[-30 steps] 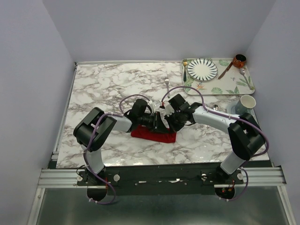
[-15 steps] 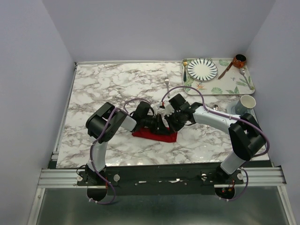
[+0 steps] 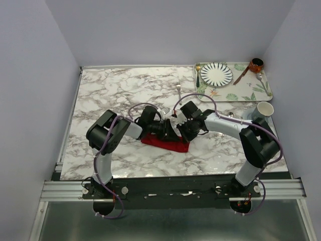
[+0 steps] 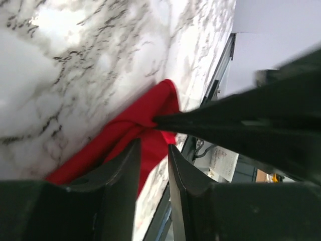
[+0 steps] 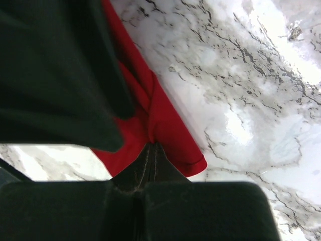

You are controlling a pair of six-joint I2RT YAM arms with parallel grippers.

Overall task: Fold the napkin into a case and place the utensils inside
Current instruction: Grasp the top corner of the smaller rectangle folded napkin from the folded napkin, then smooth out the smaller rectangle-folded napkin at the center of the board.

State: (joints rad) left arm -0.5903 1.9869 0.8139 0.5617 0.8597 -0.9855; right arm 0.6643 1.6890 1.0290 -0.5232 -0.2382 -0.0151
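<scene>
The deep-red fabric napkin (image 3: 163,144) lies folded into a narrow strip on the white grey-veined marble table (image 3: 110,90), near its front edge and between the two arms. Both grippers meet over the strip's right half.

Right gripper (image 5: 152,146): jaws pressed fully together, tips pinching a raised crease of the napkin, with the cloth puckered at the contact point.

Left gripper (image 4: 154,146): fingers stand a little apart with a narrow gap, and red cloth shows through it. No clamp on the cloth is observed. Its tips sit just beside the right gripper's pinch.

The slim silver metal four-tined fork (image 3: 178,89) lies on the bare marble, well apart from the napkin, towards the far side and just left of the rectangular floral-patterned tray (image 3: 251,93).
</scene>
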